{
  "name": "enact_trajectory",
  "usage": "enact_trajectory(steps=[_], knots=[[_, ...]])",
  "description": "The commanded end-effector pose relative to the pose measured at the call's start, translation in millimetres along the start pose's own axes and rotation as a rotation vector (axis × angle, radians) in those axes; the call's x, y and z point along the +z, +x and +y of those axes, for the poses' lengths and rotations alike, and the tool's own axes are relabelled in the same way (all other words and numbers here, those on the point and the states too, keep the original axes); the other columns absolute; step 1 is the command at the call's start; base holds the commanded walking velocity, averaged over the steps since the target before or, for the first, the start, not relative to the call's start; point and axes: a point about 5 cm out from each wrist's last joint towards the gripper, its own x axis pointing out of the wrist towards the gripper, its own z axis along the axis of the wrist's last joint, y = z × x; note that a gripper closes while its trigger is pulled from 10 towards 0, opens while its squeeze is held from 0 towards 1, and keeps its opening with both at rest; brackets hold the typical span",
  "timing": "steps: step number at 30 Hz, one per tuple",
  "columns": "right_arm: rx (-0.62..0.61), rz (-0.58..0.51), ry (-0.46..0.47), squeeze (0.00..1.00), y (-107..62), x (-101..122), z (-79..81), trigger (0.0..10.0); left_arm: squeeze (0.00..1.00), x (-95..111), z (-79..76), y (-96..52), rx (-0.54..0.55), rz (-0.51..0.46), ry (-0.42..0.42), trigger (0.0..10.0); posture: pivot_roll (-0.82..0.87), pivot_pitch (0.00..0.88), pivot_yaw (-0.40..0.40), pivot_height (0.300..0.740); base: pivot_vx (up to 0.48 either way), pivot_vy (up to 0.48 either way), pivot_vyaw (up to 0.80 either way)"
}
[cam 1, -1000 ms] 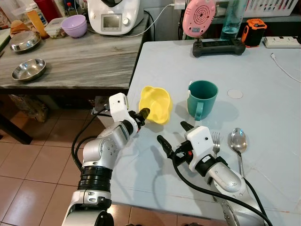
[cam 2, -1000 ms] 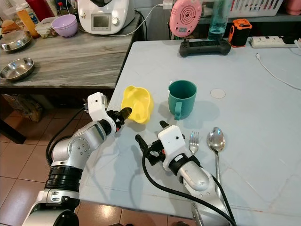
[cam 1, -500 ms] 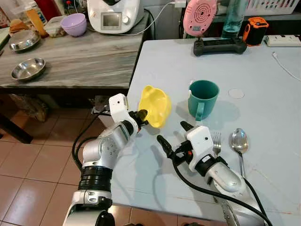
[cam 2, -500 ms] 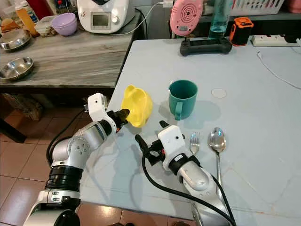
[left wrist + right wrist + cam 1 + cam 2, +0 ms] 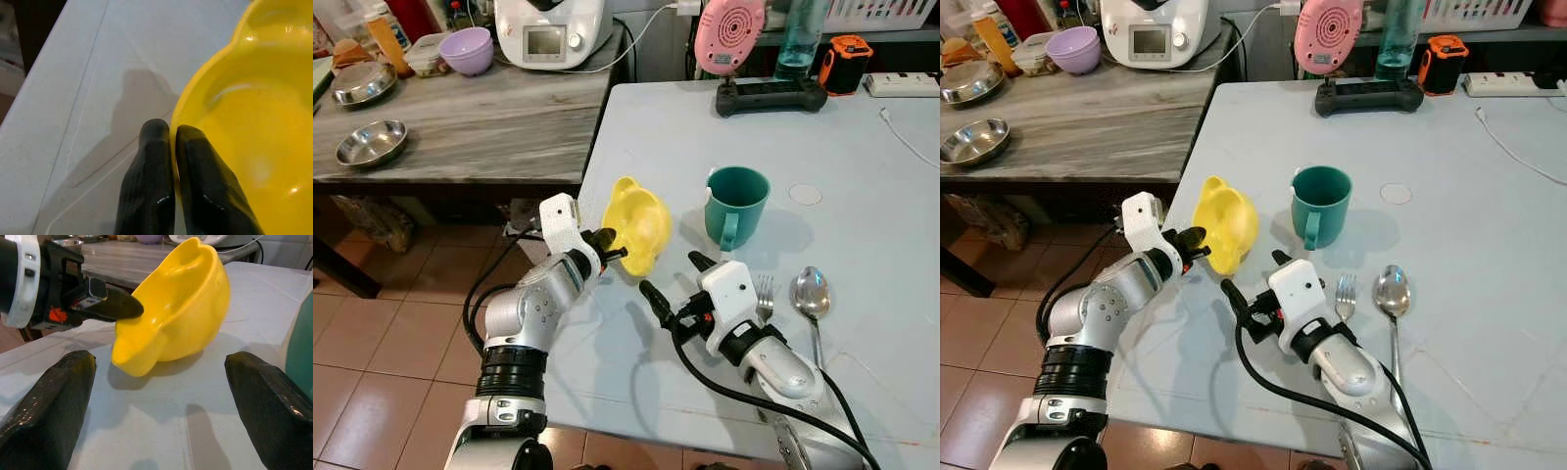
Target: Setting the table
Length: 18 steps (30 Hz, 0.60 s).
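A yellow bowl with lobed edges [image 5: 639,225] is tilted steeply near the left edge of the pale table [image 5: 862,157], with its lower side close to the tabletop. My left gripper [image 5: 613,245] is shut on the bowl's rim [image 5: 172,117], one finger inside and one outside. My right gripper [image 5: 672,279] is open just in front of the bowl, its two fingers [image 5: 49,406] spread wide and holding nothing. A teal mug [image 5: 734,204] stands to the right of the bowl. A fork [image 5: 763,294] and a spoon [image 5: 811,299] lie side by side beyond my right wrist.
A grey wooden counter [image 5: 460,117] on the left carries steel bowls [image 5: 372,143], a purple bowl [image 5: 468,51] and a white kitchen appliance [image 5: 546,31]. At the table's far end are a black controller [image 5: 769,96], a pink round device [image 5: 728,34], an orange device [image 5: 845,61] and a power strip [image 5: 901,84].
The yellow bowl has tipped further onto its side and stayed at about the same height, still in my left gripper. The right gripper has stayed put.
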Motion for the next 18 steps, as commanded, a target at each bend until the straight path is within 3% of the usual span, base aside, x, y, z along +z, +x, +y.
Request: enact_trajectory(steps=[1, 10, 12, 18], knots=[[0.016, -0.016, 0.006, 0.0, 3.2, 2, 3.9, 10.0, 0.0, 2, 9.9, -4.6, 0.039, -0.019, -0.004, 0.0, -0.13, 0.114, 0.14, 0.74, 0.0, 0.0, 0.0], [0.018, -0.019, 0.001, 0.0, 4.2, 2, 3.8, 10.0, 0.0, 7, 36.9, -18.9, 0.145, -0.089, 0.034, 0.0, -0.13, 0.108, 0.136, 0.74, 0.0, 0.0, 0.0], [0.012, -0.021, -0.005, 0.0, 4.4, 3, 1.5, 10.0, 0.0, 14, 49.8, -32.7, 0.188, -0.163, 0.065, 0.0, -0.11, 0.111, 0.132, 0.74, 0.0, 0.0, 0.0], [0.007, -0.029, -0.014, 0.0, 6.4, 4, -0.2, 10.0, 0.0, 27, 56.8, -58.2, 0.197, -0.31, 0.183, 0.0, -0.1, 0.107, 0.119, 0.74, 0.0, 0.0, 0.0]])
